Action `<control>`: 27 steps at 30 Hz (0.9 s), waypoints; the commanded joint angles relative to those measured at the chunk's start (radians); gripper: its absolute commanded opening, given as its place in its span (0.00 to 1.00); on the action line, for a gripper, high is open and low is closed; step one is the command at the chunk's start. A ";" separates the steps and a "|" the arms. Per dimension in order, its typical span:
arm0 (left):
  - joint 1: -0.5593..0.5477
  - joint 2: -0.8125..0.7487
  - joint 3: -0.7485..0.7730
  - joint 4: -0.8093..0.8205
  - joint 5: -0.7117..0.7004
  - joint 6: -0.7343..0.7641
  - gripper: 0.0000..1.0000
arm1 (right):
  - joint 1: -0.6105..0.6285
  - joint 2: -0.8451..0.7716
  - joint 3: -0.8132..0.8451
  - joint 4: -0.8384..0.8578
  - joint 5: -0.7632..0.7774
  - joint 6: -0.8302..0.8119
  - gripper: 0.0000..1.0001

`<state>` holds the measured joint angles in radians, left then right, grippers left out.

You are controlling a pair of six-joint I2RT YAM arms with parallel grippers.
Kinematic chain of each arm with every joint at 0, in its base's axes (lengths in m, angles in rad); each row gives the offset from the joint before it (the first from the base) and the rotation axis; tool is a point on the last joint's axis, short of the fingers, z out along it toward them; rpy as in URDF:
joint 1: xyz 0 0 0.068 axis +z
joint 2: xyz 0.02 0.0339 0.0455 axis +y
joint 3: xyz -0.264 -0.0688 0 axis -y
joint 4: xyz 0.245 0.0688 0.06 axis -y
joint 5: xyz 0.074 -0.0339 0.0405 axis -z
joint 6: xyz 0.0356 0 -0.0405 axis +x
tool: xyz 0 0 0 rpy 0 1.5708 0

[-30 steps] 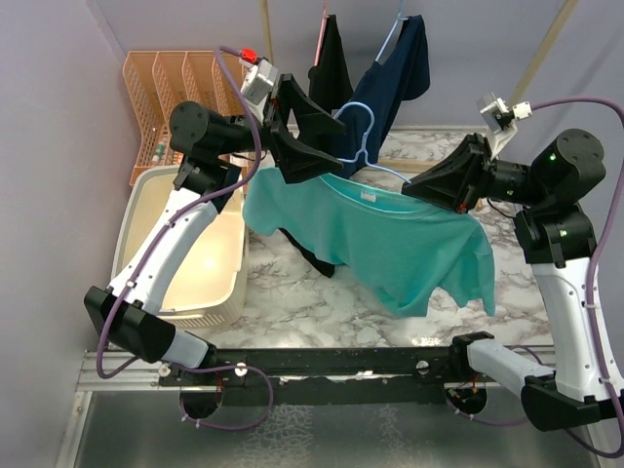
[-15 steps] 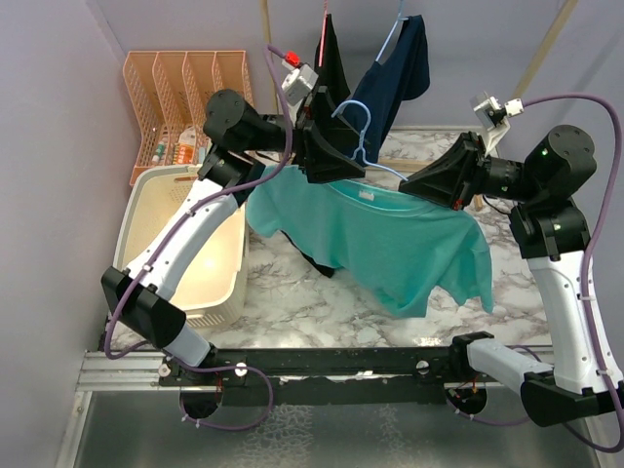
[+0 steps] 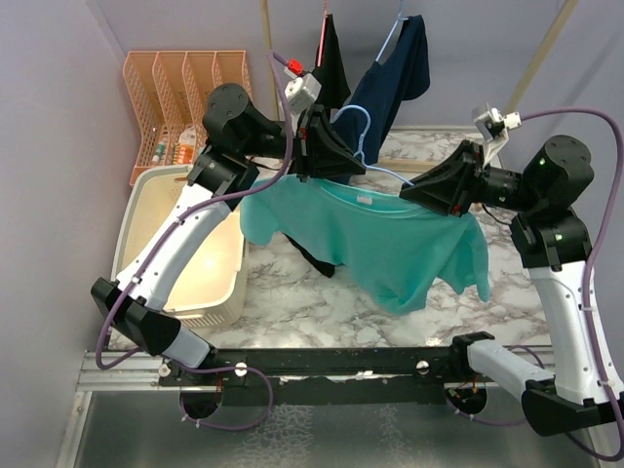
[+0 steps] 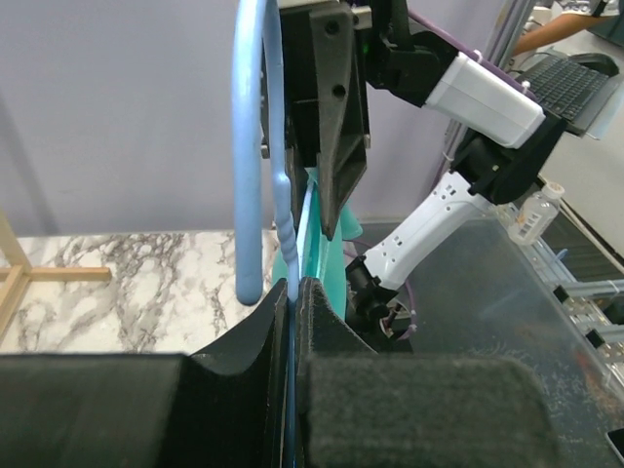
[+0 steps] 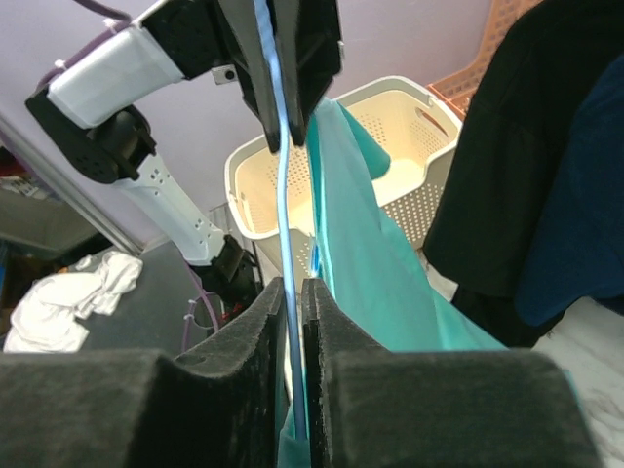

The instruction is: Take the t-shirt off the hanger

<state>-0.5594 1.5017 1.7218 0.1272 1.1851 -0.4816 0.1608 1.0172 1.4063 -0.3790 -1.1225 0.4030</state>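
1. The teal short-sleeved t-shirt (image 3: 390, 244) is draped on a light-blue wire hanger (image 4: 249, 146). It is held in the air above the middle of the white marbled surface (image 3: 292, 292), and its hem droops toward the near right. It is not yet off the hanger.
2. The left pincer (image 3: 356, 172) is closed together on the hanger wire just below the hook, left of the collar. This grip probably keeps the hanger from swinging or turning when the cloth is pulled.
3. The right pincer (image 3: 408, 191) straddles the hanger's right arm beside the shirt's shoulder. Its pads (image 5: 263, 322) flank the wire closely. Whether they press on it cannot be told.
4. With a pincer at each side, the hanger stays level and the shirt hangs free of the surface.
5. Judged next step: one pincer moves from wire to cloth and draws a shoulder over the end of the hanger arm. The collar may snag on the hook.
6. A cream perforated plastic basket (image 3: 232, 278) stands at the left, a likely place to drop the shirt.
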 commanded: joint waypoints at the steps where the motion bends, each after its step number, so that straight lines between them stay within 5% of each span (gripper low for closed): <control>1: 0.005 -0.064 0.039 -0.092 -0.092 0.095 0.00 | 0.002 -0.055 -0.032 -0.157 0.136 -0.114 0.45; 4: 0.006 -0.081 0.078 -0.194 -0.151 0.153 0.00 | 0.002 -0.102 -0.030 -0.275 0.350 -0.179 0.62; 9: 0.005 -0.114 0.112 -0.320 -0.233 0.235 0.00 | 0.002 -0.216 -0.084 -0.375 0.568 -0.218 0.73; 15: 0.007 -0.138 0.105 -0.345 -0.257 0.259 0.00 | 0.002 -0.290 -0.131 -0.437 0.666 -0.225 0.74; 17: 0.006 -0.143 0.102 -0.345 -0.258 0.260 0.00 | 0.001 -0.298 -0.144 -0.442 0.679 -0.227 0.67; 22: 0.007 -0.162 0.082 -0.349 -0.274 0.266 0.00 | 0.001 -0.278 -0.134 -0.456 0.779 -0.216 0.04; 27: 0.007 -0.205 0.050 -0.382 -0.311 0.302 0.00 | 0.002 -0.276 -0.111 -0.478 1.044 -0.174 0.01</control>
<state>-0.5575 1.3647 1.7836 -0.2466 0.9352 -0.2207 0.1619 0.7456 1.2678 -0.8158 -0.3447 0.1970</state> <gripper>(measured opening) 0.031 0.021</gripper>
